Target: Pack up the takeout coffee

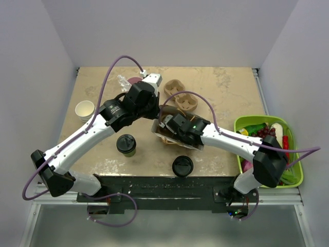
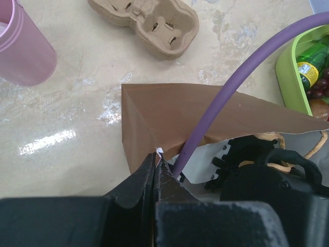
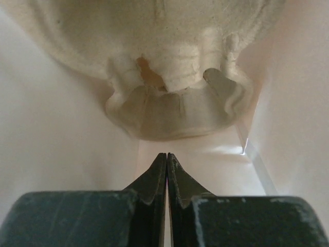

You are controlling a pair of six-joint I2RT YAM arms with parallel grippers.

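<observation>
takeout coffee [image 1: 126,144] stands apart; right pincer [image 3: 167,155] closed, inside paper bag [image 2: 169,113]

You have no text, brand, number or sign here that can be read. The only label in view is the yellow band on the green bottle [image 2: 310,67] lying in the lime-green plastic basket [image 2: 286,77]. Its print is too small and blurred for you to make out. The small olive-green paper cup with the round black lid [image 1: 126,145] and the brown paper bag [image 2: 169,113] show you only plain faces.
</observation>
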